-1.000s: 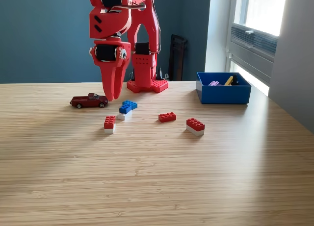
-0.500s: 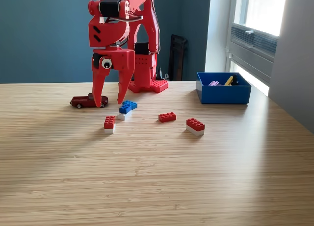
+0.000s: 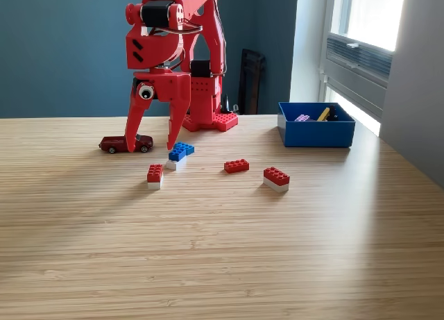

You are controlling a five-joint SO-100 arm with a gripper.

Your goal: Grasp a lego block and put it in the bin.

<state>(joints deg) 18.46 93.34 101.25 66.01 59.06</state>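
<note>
Several lego blocks lie on the wooden table: a red-on-white block [image 3: 155, 175], a blue-and-white cluster [image 3: 178, 153], a flat red block [image 3: 236, 166] and a red-on-white block [image 3: 276, 179]. The blue bin [image 3: 316, 133] stands at the exterior view's right and holds a few small pieces. My red gripper [image 3: 151, 146] hangs open with nothing between its fingers, tips low over the table, behind the left red-on-white block and left of the blue cluster.
A dark red toy car [image 3: 125, 144] sits partly behind my fingertip on the exterior view's left. The arm's red base [image 3: 208, 119] stands at the back centre. A window and wall bound the exterior view's right side.
The gripper has gone from slightly open to part open and has come down slightly toward the table. The blocks have not moved.
</note>
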